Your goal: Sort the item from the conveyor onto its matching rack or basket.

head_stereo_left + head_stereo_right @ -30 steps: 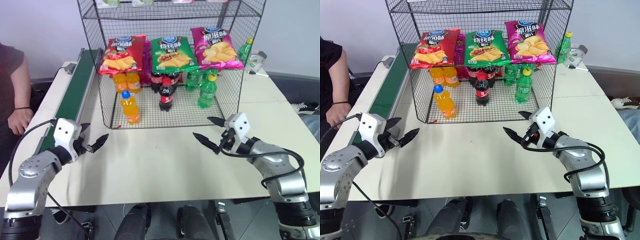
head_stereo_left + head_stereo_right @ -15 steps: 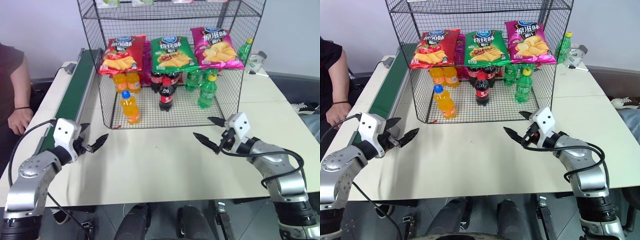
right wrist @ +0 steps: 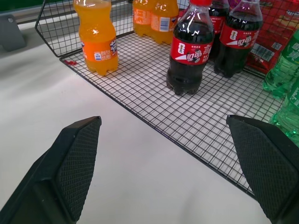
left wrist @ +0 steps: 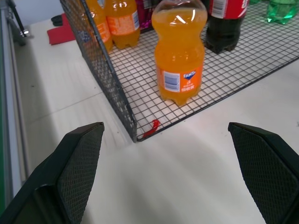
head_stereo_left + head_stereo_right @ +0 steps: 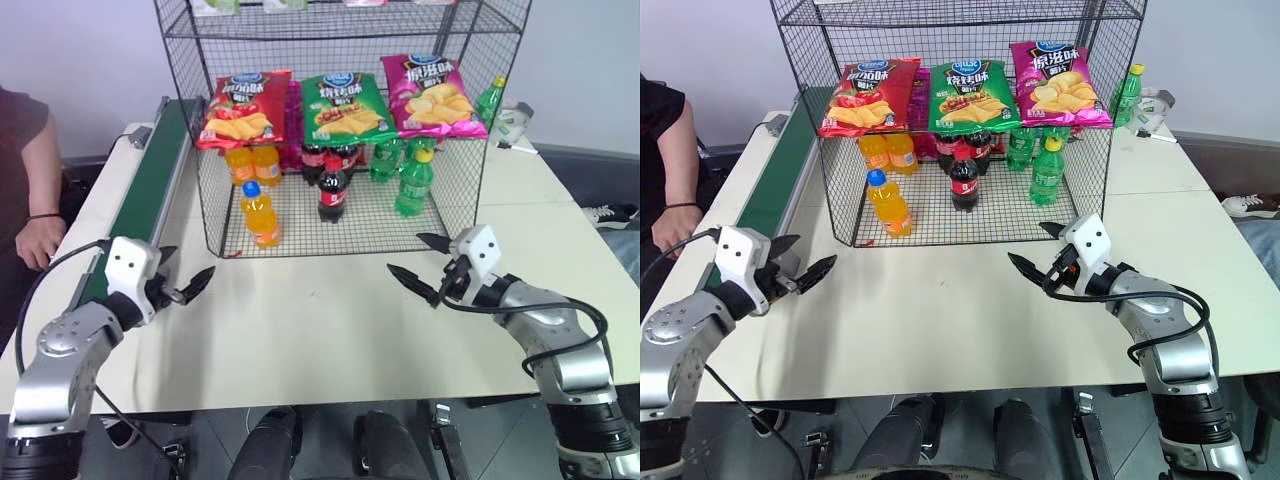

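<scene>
Near the rack's (image 5: 215, 200) front left corner the orange bottle (image 5: 260, 214) is standing, sorted; your left gripper (image 5: 183, 282) and right gripper (image 5: 424, 262) are hovering wide open, empty, awaiting the conveyor's (image 5: 150, 190) next item.

Head stereo pair looks down over table (image 5: 320, 320); wrist views low, close, facing rack (image 5: 340, 120); all share orange bottle (image 4: 180, 51).

Left gripper's black textured fingers (image 4: 79, 163): you held them wide apart, empty, above the pale tabletop (image 4: 187, 177).
Small clear orange soda bottle (image 4: 179, 51): stood upright on the black wire-mesh rack's floor (image 4: 233, 70), near its front corner.
Dark cola bottle (image 4: 227, 23): just beside it.
</scene>
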Available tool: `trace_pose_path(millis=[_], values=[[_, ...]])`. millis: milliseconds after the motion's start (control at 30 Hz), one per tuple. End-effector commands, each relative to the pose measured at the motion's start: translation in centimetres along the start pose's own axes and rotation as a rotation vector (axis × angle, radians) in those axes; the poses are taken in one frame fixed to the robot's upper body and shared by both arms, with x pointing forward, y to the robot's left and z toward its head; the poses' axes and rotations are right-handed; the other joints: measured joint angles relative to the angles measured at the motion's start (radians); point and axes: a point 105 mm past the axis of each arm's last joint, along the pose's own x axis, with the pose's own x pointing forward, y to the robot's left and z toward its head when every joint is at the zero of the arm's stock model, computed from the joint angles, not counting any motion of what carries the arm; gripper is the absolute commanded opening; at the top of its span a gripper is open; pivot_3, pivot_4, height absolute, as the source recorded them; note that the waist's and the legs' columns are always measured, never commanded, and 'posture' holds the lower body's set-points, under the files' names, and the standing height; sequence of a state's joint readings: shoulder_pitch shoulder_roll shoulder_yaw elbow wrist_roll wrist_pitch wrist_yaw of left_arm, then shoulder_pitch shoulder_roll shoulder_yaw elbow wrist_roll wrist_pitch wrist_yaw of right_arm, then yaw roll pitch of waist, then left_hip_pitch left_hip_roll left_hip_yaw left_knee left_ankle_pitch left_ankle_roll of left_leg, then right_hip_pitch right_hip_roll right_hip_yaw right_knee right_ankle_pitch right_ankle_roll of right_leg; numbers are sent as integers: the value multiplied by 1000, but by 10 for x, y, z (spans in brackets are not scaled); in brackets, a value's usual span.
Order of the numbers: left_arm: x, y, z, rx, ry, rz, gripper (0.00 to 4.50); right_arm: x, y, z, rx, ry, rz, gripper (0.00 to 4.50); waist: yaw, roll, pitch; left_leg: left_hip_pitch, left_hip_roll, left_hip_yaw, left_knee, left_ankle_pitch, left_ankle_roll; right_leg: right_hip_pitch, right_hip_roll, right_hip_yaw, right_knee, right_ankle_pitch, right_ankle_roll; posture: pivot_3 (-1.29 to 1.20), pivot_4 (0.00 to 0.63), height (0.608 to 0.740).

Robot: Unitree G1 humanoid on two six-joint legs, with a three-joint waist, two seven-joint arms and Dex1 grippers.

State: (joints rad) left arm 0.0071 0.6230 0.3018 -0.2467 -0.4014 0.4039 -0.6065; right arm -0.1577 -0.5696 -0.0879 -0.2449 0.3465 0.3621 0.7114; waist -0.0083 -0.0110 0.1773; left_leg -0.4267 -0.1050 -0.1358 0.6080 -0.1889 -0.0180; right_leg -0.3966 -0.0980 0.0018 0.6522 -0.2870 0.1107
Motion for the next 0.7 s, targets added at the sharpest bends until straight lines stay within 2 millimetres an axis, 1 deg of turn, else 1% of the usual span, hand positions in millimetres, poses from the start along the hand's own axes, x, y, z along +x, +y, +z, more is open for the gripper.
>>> trace_pose_path(millis=[33, 200, 700], values=[[-5, 9, 10, 25, -48, 53, 4464, -3, -6, 9, -27, -33, -20, 4500, 0, 0, 0, 0, 0, 0, 0, 0, 0, 0, 0, 0, 0, 0, 0, 0, 150, 740], [-5, 11, 11, 6, -66, 86, 4464, 1, -10, 11, -39, -42, -27, 4500, 0, 0, 0, 0, 0, 0, 0, 0, 0, 0, 0, 0, 0, 0, 0, 0, 150, 740], [-8, 23, 12, -51, -113, 183, 4464, 8, -9, 14, -45, -64, -27, 4500, 0, 0, 0, 0, 0, 0, 0, 0, 0, 0, 0, 0, 0, 0, 0, 0, 150, 740]])
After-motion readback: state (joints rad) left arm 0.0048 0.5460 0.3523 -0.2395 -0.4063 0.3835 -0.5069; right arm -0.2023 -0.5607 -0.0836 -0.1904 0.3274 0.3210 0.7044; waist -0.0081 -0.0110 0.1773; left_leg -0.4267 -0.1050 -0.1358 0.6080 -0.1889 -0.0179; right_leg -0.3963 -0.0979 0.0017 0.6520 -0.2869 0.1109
